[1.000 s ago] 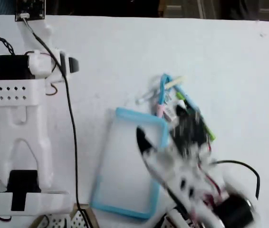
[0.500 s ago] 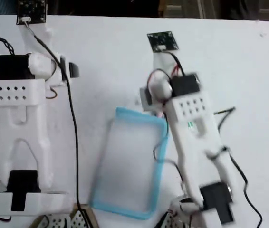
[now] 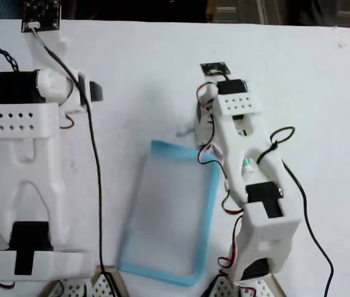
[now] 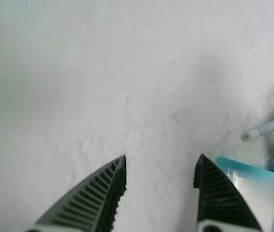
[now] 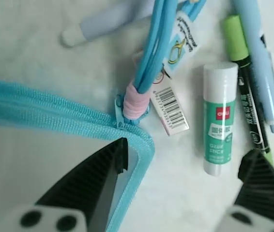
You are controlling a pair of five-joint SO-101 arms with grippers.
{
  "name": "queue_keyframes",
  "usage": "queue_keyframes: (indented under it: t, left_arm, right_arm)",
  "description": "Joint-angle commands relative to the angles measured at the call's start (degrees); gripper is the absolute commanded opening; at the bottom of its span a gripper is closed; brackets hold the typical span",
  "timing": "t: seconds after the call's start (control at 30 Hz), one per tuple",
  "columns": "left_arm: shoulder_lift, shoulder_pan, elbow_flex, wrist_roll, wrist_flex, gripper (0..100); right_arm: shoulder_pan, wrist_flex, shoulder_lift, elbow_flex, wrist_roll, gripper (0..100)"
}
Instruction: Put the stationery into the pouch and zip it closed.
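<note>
The clear pouch with a blue zip rim lies flat in the middle of the table. Its corner is beneath my right gripper, which is open and holds nothing. Between its jaws lies a green-and-white glue stick. Beside that are a green marker, a blue pen and a pale blue pen. A blue strap with a pink end and a paper tag hangs off the zip. My left gripper is open over bare table, the pouch corner beside it.
In the high view the right arm stretches over the stationery beyond the pouch's far right corner and hides most of it. The left arm lies folded along the table's left side, a black cable trailing beside it.
The right arm has swung up from low beside the pouch and stretched forward over the stationery pile. The pouch and the left arm have stayed put.
</note>
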Motion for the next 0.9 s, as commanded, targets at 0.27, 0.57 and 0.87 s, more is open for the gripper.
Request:
queue_keyframes:
  t: [0.27,0.57,0.87]
  left_arm:
    - [-2.86,-0.4,-2.02,0.09,0.09,24]
    - [-2.86,-0.4,-2.02,0.09,0.09,24]
    - [-2.86,-0.4,-2.02,0.09,0.09,24]
  right_arm:
    - [-7.34,1.45,-3.38,-1.93,-6.51,36.1]
    - [-4.88,-7.69,4.26,-2.2,-9.23,36.1]
    - [-3.03,-8.4,5.05,-2.9,-8.97,27.9]
